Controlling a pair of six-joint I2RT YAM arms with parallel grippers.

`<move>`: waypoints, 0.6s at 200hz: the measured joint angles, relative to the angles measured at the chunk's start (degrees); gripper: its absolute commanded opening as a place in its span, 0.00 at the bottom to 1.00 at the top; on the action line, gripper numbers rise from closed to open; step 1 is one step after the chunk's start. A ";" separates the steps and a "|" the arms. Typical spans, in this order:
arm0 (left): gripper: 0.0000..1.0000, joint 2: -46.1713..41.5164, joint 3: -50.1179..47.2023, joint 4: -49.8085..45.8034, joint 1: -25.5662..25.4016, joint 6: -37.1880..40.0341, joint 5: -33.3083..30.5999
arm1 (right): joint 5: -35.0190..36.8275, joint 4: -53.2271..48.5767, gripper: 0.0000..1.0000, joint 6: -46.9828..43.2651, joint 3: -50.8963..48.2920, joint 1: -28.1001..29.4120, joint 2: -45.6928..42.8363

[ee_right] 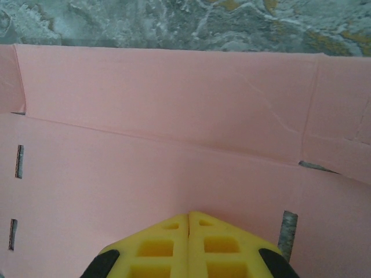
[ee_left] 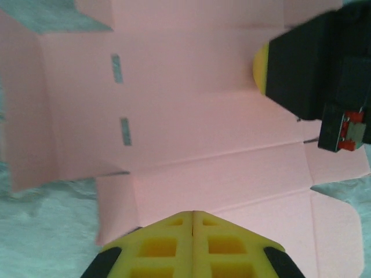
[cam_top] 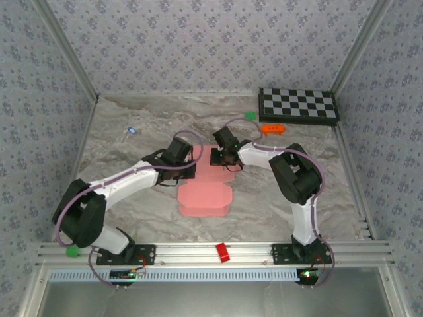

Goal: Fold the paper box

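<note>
At the upper left of the overhead view, a small blue-and-white object [cam_top: 131, 131] lies on the grey marbled table [cam_top: 119, 142], well apart from everything else. Moving right, my white-and-black left arm [cam_top: 125, 179] reaches in toward the centre. Its left jaws sit over the far-left part of the paper box [cam_top: 205, 198], a flat pink thin-card die-cut sheet with flaps lying mid-table.

In the left wrist view the yellow-padded left jaws are pressed together at bottom centre, pinching nothing, above the pink sheet [ee_left: 191, 116]. Two narrow slots show at that frame's left. I cannot tell whether the tips touch the card.

A small red block [cam_top: 223, 252] rests on the metal rail at bottom centre. Right of it, the right arm [cam_top: 297, 177] bends back toward the sheet's far edge. In the right wrist view the right jaws are nearly closed and most likely pinch something thin, over creased pink card [ee_right: 174, 104] whose far edge meets the table at the top.

Further right lie a small green piece [cam_top: 250, 115], an orange toy [cam_top: 272, 128] and a black-and-white checkerboard [cam_top: 297, 104] at the upper right.
</note>
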 measured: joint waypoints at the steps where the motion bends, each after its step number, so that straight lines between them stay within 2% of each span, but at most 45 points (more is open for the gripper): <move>1: 0.00 0.13 0.00 0.00 -0.09 0.00 0.07 | 0.02 0.00 0.00 0.00 -0.04 -0.02 -0.02; 52: 0.00 7.93 -0.13 1.29 -1.88 -3.30 4.37 | 1.22 0.02 0.00 0.39 -1.38 -0.28 -1.07; 120: 0.00 12.81 0.96 2.19 -1.90 -4.72 2.73 | 2.84 0.85 0.00 0.37 -6.12 -0.61 -4.44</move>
